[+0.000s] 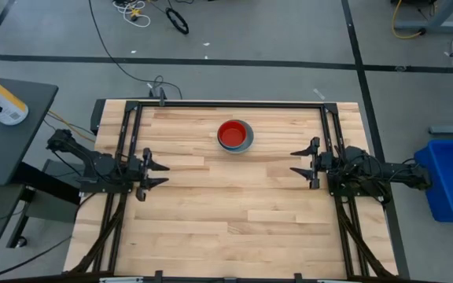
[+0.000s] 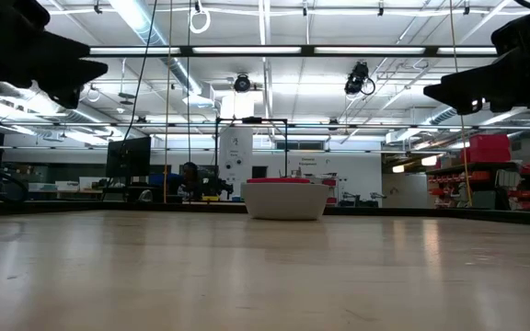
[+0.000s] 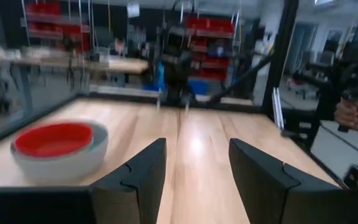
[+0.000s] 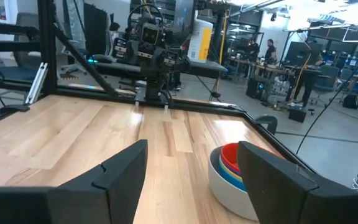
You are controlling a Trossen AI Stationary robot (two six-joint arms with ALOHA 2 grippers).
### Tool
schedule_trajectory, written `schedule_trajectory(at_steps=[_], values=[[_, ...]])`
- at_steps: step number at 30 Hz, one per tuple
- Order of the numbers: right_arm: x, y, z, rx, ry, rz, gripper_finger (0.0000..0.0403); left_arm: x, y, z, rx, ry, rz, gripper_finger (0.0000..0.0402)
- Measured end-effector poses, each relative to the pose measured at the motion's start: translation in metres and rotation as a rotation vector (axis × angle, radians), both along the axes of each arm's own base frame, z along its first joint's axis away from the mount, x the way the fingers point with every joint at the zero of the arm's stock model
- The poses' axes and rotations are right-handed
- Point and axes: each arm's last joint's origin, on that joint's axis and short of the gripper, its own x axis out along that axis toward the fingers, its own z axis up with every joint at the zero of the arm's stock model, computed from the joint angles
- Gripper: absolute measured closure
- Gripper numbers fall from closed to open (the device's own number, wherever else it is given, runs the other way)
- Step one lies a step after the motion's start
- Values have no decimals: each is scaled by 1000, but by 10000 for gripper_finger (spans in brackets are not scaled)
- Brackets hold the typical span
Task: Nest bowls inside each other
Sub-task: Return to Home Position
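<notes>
The bowls [image 1: 235,135] stand as one nested stack in the upper middle of the high view, on the wooden table [image 1: 211,236]. The red bowl [image 1: 231,133] sits innermost and the grey bowl [image 1: 248,142] forms the outer shell. In the right wrist view, the edges of the yellow bowl [image 4: 226,165] and the light blue bowl [image 4: 224,175] show layered between them; a dark blue one may be tucked in there too, but I cannot pick it out. No bowl shows loose elsewhere on the boards, so the nesting looks done, with only the arms' parking left. The left gripper [image 1: 162,174] at middle left and the right gripper [image 1: 296,161] at middle right each hang well apart from the stack, fingers partly open and holding nothing.
</notes>
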Motion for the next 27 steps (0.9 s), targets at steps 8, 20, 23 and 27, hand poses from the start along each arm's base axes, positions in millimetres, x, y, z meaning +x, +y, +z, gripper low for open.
schedule_trajectory(at_steps=[8, 20, 23, 27], values=[[0, 0, 0, -1, -1, 0, 134, 14, 1, -17, -45, 148, 35, 219], [0, 0, 0, -7, 0, 1, 132, 14, 2, -16, -125, 253, -131, 219], [0, 0, 0, -5, 1, 1, 140, 10, 6, -11, -115, 254, -37, 219], [0, 0, 0, 3, 0, 3, 151, 4, 10, -3, -81, 170, 8, 219]])
